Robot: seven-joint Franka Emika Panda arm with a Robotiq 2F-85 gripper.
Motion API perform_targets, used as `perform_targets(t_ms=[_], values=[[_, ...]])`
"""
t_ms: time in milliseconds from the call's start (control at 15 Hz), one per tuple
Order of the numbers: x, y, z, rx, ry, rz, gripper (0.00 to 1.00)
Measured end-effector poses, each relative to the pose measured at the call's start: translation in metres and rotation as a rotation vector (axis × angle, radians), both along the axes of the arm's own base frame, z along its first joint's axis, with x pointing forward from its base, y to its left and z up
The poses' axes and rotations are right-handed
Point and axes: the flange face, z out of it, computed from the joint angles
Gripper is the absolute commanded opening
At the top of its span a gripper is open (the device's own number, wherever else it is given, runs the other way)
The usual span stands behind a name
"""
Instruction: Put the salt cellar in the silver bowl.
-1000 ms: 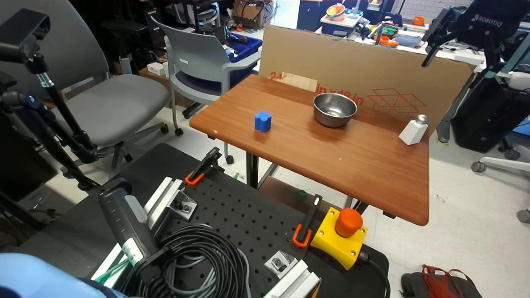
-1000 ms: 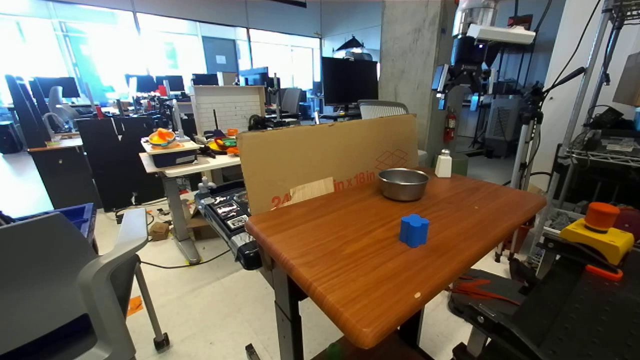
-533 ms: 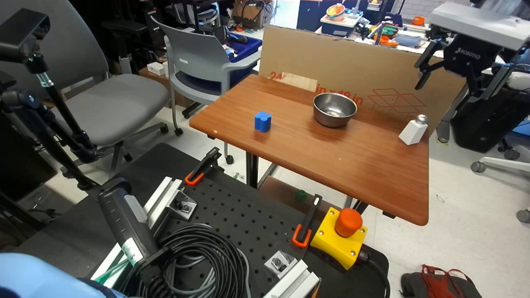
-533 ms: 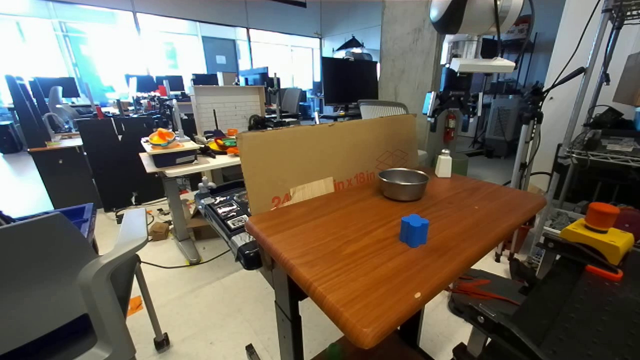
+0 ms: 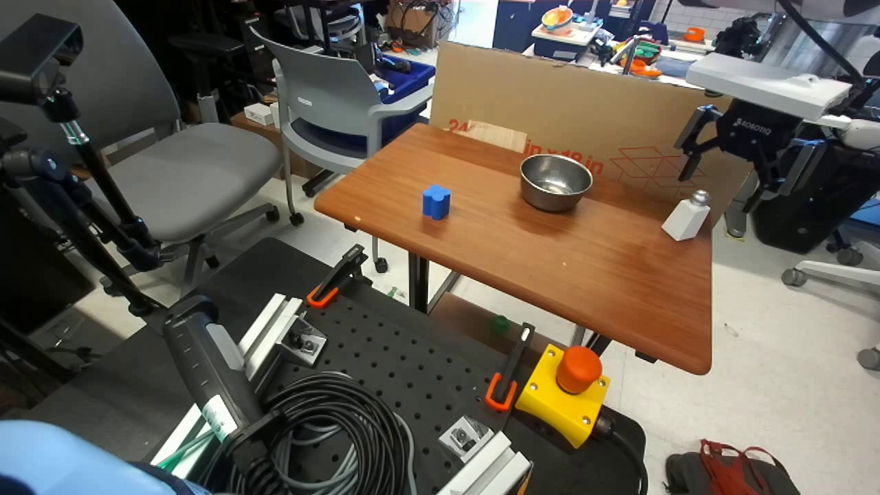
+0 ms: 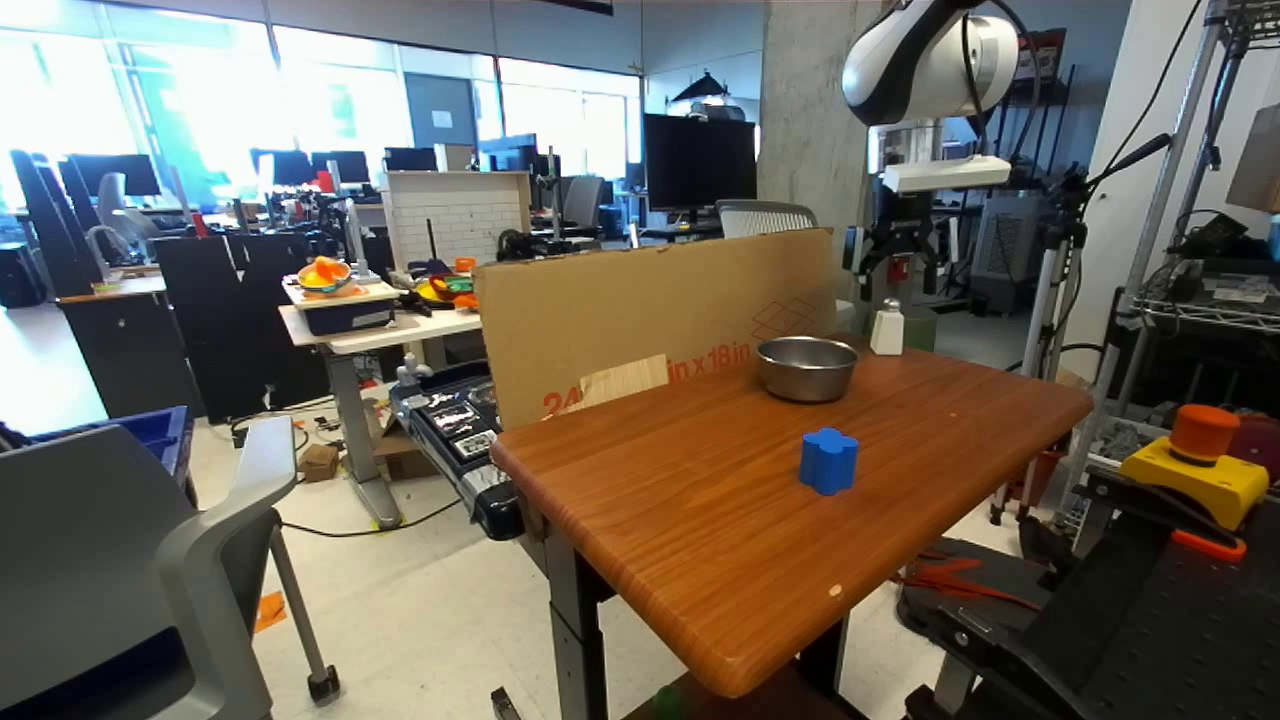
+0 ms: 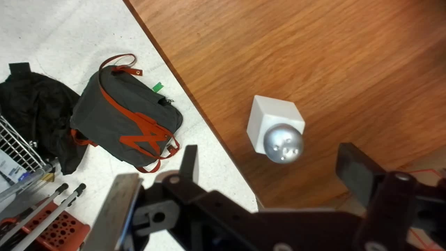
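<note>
The salt cellar is a white, tapered shaker with a silver domed cap. It stands upright near the table's edge in both exterior views (image 5: 684, 221) (image 6: 886, 333). The silver bowl (image 5: 550, 198) stands on the table, apart from it, and also shows in an exterior view (image 6: 806, 378); it is out of the wrist view. My gripper (image 5: 719, 191) is open and empty, above the salt cellar, as also seen in an exterior view (image 6: 896, 285). In the wrist view the salt cellar (image 7: 275, 116) lies ahead of and between the spread fingers (image 7: 267, 150), not touching them.
A blue flower-shaped block (image 5: 436, 203) stands on the wooden table (image 5: 605, 275) apart from the bowl. An upright cardboard sheet (image 5: 591, 96) lines the table's long edge close to the bowl and salt cellar. A grey backpack (image 7: 129, 115) lies on the floor beside the table.
My open gripper has come down and moved over toward the salt cellar, from high up to just above its cap. The salt cellar, bowl and blue block have not moved.
</note>
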Motion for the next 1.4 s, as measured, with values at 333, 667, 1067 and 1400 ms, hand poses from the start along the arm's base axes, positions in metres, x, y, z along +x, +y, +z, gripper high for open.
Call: perform_targets(t_ms=[333,667,1067,1400], values=[[0.001,0.005,-0.019,-0.029,0.038,-0.004,0.74],[0.001,0.014,-0.032,-0.032,0.062,-0.013,0.34],[0.006,0.021,-0.024,-0.038,0.049,-0.007,0.10],[0.008,0.065,0.020,-0.010,0.015,0.121,0.10]])
